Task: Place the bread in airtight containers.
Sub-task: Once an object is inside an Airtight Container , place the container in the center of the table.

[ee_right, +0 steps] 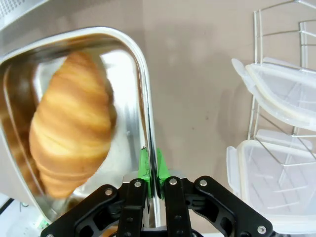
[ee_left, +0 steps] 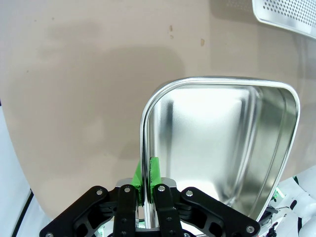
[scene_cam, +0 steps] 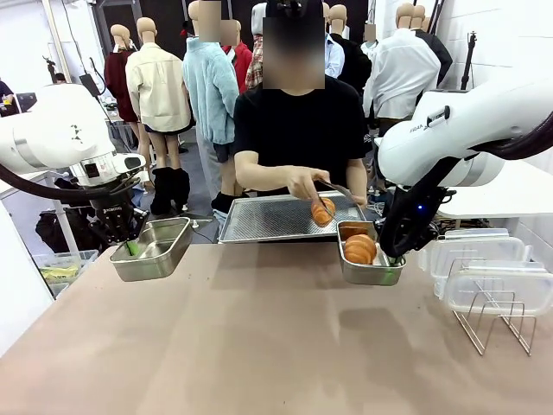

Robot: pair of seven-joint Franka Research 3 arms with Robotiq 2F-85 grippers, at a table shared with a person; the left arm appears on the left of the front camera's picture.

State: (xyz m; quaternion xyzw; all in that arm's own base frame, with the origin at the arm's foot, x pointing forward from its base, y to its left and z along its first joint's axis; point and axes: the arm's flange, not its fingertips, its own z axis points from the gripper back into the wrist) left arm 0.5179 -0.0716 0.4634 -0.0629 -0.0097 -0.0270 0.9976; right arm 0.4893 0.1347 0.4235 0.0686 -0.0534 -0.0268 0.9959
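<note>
Legible text: "ROBOTIS" on the left gripper

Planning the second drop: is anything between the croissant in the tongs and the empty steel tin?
Nothing visible. The golden-brown croissant hangs over the perforated metal tray; the empty stainless-steel tin is lidless.

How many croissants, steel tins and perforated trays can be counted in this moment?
croissants: 2
steel tins: 2
perforated tray: 1
Total: 5
</note>
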